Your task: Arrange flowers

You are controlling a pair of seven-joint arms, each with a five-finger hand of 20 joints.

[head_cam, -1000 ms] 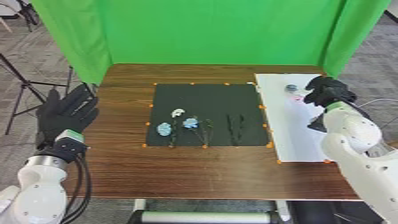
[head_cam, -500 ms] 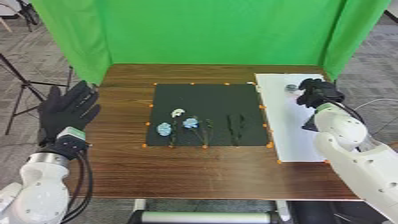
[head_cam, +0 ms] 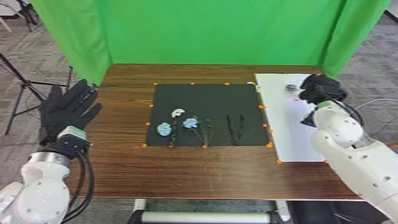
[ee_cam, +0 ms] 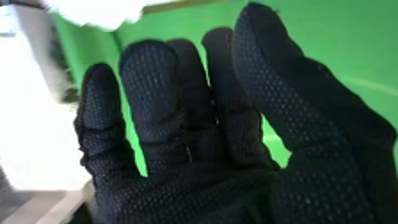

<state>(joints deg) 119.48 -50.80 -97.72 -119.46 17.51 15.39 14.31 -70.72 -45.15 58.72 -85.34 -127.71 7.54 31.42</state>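
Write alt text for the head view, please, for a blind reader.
The robot's right hand is partly over a white sheet on a table, its left hand open at left. Between them, a white flower and two blue ones lie on a dark mat.

1 green curtain (head_cam: 218,32) behind brown table (head_cam: 195,172); grey carpet (head_cam: 29,52).

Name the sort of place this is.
Probably a robotics lab or test space: a robot's gloved left hand, a green backdrop behind the table, and orange markers around a dark mat.
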